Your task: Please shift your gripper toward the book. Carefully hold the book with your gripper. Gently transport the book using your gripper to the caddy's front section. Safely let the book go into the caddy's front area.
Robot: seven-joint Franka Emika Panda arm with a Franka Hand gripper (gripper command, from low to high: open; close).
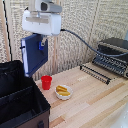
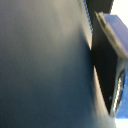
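Note:
My gripper (image 1: 41, 44) hangs from the white arm at the upper part of the exterior view and is shut on the dark navy book (image 1: 34, 55). The book hangs upright in the air, above the far right corner of the black caddy (image 1: 20, 97), which fills the exterior view's lower left with its dividers showing. In the wrist view the book's dark cover (image 2: 45, 70) fills most of the picture, with one blue-tipped finger (image 2: 112, 60) pressed against it.
A red cup (image 1: 46, 82) stands on the wooden table just right of the caddy. A small white bowl with yellow food (image 1: 63, 91) sits beside it. A black toaster oven (image 1: 114, 54) with its rack pulled out is at the exterior view's right.

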